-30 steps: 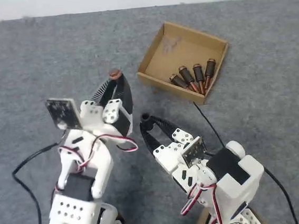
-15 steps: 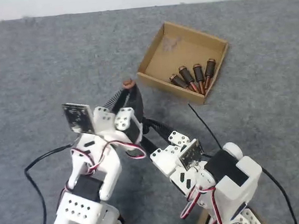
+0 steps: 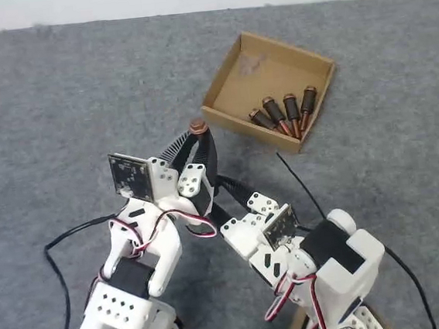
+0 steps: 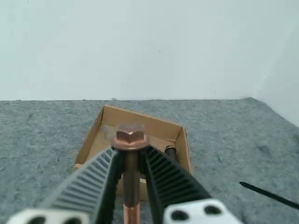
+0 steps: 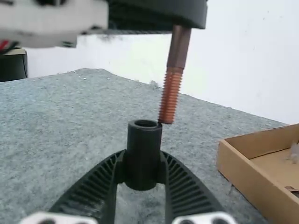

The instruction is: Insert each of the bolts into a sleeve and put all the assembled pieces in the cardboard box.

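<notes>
Your left gripper (image 4: 131,157) is clamped on the bolt (image 4: 129,138), its threaded tip at the rim of the sleeve (image 5: 143,144) clamped in your right gripper (image 5: 141,170), near the box (image 3: 239,126).

The right gripper (image 5: 141,164) clasps a black sleeve (image 5: 142,149) upright, mouth up. A copper bolt (image 5: 171,93) hangs threads-down from the left gripper (image 5: 154,11), its tip just beside the sleeve's rim. A cardboard box (image 5: 247,161) sits nearby on the grey surface (image 5: 56,112).
</notes>
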